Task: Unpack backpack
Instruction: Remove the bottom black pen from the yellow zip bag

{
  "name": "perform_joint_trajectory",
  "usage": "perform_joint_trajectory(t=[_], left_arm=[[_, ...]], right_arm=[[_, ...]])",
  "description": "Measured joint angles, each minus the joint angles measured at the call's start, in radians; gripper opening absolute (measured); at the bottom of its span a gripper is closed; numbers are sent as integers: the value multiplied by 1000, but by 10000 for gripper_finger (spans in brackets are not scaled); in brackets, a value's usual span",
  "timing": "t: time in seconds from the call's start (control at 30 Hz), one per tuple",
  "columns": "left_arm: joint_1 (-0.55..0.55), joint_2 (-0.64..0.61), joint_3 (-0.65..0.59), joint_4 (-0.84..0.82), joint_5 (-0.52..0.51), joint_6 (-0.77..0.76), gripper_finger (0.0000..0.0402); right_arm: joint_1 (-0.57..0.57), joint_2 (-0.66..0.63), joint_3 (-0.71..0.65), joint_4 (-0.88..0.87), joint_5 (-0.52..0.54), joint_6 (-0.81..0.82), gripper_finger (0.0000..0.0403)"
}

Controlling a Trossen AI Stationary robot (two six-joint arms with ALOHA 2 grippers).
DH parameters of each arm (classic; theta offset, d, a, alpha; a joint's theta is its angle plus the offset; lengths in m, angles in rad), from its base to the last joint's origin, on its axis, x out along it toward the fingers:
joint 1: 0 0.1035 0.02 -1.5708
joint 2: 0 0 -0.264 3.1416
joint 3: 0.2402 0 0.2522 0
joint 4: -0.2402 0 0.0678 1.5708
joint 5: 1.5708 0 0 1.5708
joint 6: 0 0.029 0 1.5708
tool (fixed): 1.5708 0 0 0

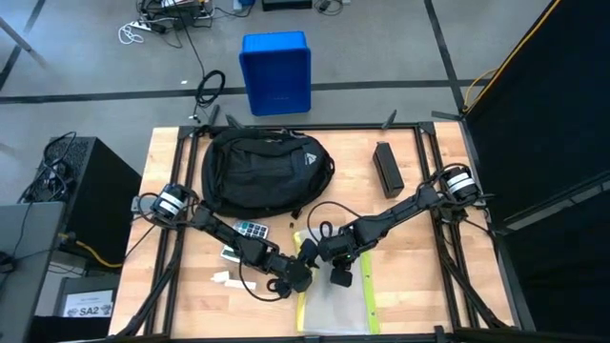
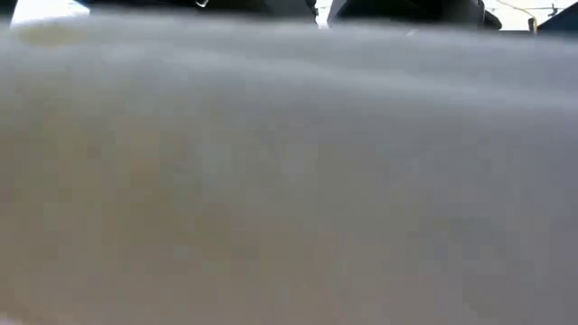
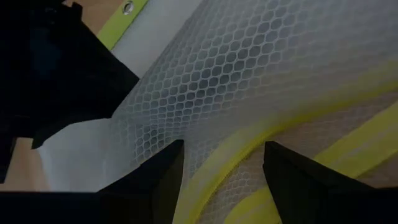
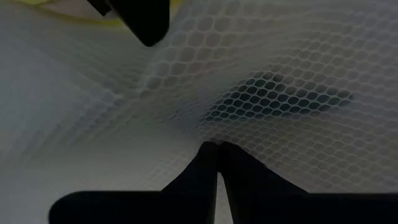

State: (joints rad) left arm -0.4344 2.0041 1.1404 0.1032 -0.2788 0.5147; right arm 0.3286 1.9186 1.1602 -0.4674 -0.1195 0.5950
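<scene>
The black backpack (image 1: 265, 171) lies on the far middle of the table, with no gripper touching it. Nearer, a translucent mesh pouch (image 1: 335, 303) with yellow-green edges lies at the table's near middle. Both grippers are at its far end. My left gripper (image 1: 303, 277) (image 3: 224, 171) is open, with a finger on each side of the pouch's yellow edge (image 3: 249, 140). My right gripper (image 1: 340, 275) (image 4: 217, 163) is shut on the pouch's mesh. In the low view the pale pouch (image 2: 289, 181) fills nearly the whole picture. My left gripper has its open fingers (image 3: 155, 180) on either side of the pouch's yellow edge; I cannot tell whether they touch it. My right gripper pinches the pouch's mesh face (image 4: 214, 134) between its two shut fingers, coming from above. The mesh puckers toward the fingertips.
A calculator (image 1: 251, 230) and small white items (image 1: 222, 277) lie left of the pouch, under my left arm. A long black box (image 1: 387, 169) sits right of the backpack. A blue bin (image 1: 276, 71) stands on the floor beyond the table's far edge.
</scene>
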Motion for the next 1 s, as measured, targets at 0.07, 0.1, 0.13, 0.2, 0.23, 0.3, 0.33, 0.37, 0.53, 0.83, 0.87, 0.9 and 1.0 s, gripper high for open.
perform_joint_trajectory(t=[0.07, 0.1, 0.13, 0.2, 0.23, 0.3, 0.33, 0.37, 0.53, 0.83, 0.87, 0.9, 1.0], left_arm=[[-4, 0, 0, 6, -27, 9, 192], [-7, 0, 0, 8, -49, 13, 192], [-9, 0, 0, 11, -73, 22, 192], [-16, 0, 1, 29, -129, 36, 192], [-20, -1, 2, 32, -162, 36, 192], [-32, -1, 2, 38, -222, 36, 192], [-39, -6, 2, 32, -240, 36, 192], [-45, -11, 2, 25, -249, 35, 192], [-75, -75, 2, -88, -255, -84, 192], [-134, -204, 3, -346, -18, -503, 192], [-137, -204, 3, -352, 13, -534, 192], [-138, -199, 3, -354, 39, -562, 192], [-143, -177, 3, -374, 94, -623, 192]], right_arm=[[4, 0, 0, 3, 6, 3, 0], [5, 0, 1, 4, 7, 4, 0], [5, 0, 1, 5, 7, 4, 0], [4, 1, 2, 7, 5, 9, 0], [4, 1, 2, 7, 6, 9, 0], [4, 1, 2, 5, 5, 9, 0], [4, 1, 2, 5, 3, 9, 0], [4, 1, 2, 5, 3, 9, 0], [4, 1, 3, -6, -1, 14, 0], [4, 1, 3, -22, -1, 15, 0], [4, 1, 3, -22, -1, 15, 0], [4, 1, 3, -23, 0, 15, 0], [5, 1, 3, -23, -1, 15, 0]])
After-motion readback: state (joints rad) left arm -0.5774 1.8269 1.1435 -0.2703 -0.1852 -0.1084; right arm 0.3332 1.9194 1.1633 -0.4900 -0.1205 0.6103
